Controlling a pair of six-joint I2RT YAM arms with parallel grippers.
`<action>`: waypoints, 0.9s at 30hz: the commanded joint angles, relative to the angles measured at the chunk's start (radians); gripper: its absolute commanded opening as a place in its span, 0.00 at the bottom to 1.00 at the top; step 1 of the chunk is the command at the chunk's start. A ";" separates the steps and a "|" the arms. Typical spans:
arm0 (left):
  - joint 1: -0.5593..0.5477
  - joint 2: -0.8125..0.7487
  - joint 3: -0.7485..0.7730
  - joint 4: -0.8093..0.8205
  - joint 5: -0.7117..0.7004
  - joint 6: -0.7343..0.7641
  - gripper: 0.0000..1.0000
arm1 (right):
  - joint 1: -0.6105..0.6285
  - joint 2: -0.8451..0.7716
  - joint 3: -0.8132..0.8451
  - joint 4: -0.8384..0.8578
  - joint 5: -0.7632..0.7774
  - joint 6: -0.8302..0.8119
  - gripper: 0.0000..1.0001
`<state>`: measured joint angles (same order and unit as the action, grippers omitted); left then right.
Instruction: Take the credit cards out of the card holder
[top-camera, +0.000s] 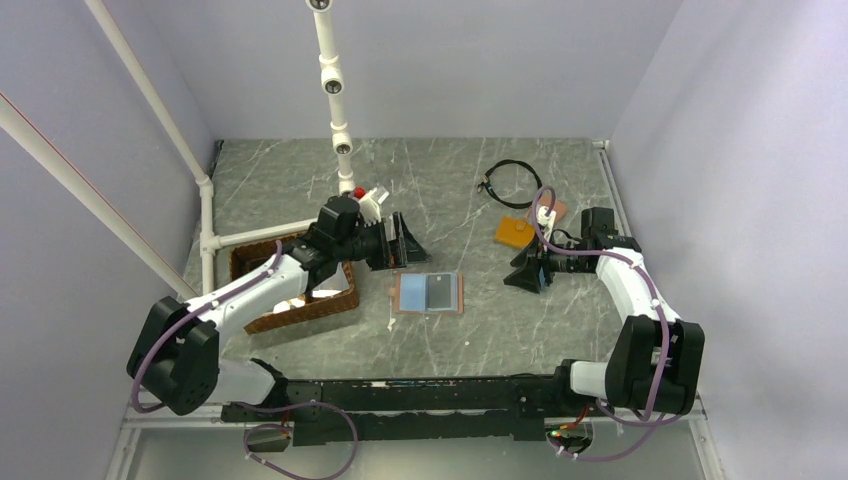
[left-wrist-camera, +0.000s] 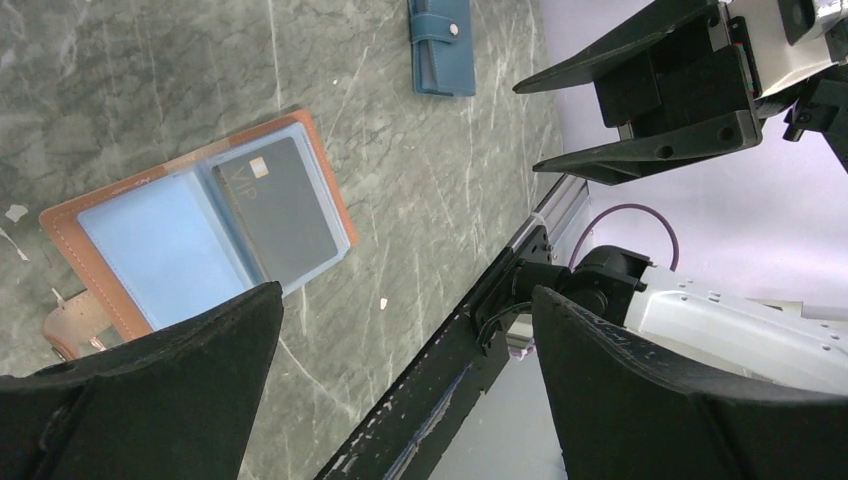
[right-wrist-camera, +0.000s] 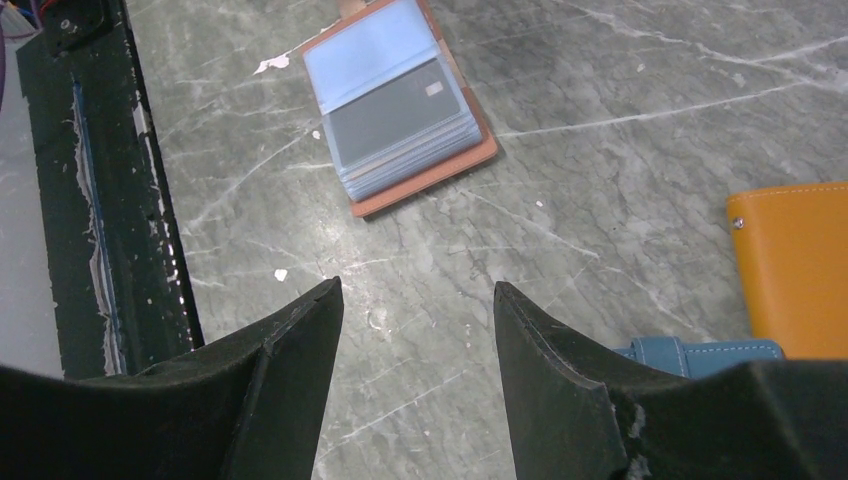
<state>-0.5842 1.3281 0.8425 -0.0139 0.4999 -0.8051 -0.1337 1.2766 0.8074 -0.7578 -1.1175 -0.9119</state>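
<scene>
While it lies opened flat on the grey table (top-camera: 560, 330) between the arms, the card holder (top-camera: 412, 293) (left-wrist-camera: 160, 250) (right-wrist-camera: 370, 60) shows a salmon rim, light-blue sleeves and a dark grey credit card (top-camera: 441, 292) (left-wrist-camera: 280, 210) (right-wrist-camera: 395, 115) in its right half. The left gripper (top-camera: 402, 245) (left-wrist-camera: 405, 295) hangs just behind it, jaws wide and empty. The right gripper (top-camera: 527, 272) (right-wrist-camera: 418, 288) (left-wrist-camera: 530, 125) sits apart to the right, jaws partly spread and empty, near an orange wallet (top-camera: 513, 231) (right-wrist-camera: 790, 260). The wrist views show the teal-blue wallet (left-wrist-camera: 442, 45) (right-wrist-camera: 700, 350). A wicker basket (top-camera: 300, 318) lies under the left arm
</scene>
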 joint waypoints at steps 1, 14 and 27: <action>-0.005 0.005 0.050 0.015 0.026 0.036 0.99 | 0.005 -0.017 0.017 0.038 -0.007 -0.006 0.60; -0.008 -0.005 0.029 0.029 0.035 0.011 0.99 | 0.012 -0.020 0.007 0.042 -0.007 -0.011 0.60; -0.021 -0.008 0.024 0.028 0.032 0.004 1.00 | 0.030 -0.020 0.007 0.063 0.023 0.008 0.60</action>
<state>-0.5976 1.3361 0.8532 -0.0200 0.5114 -0.7994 -0.1104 1.2762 0.8070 -0.7311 -1.0962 -0.9024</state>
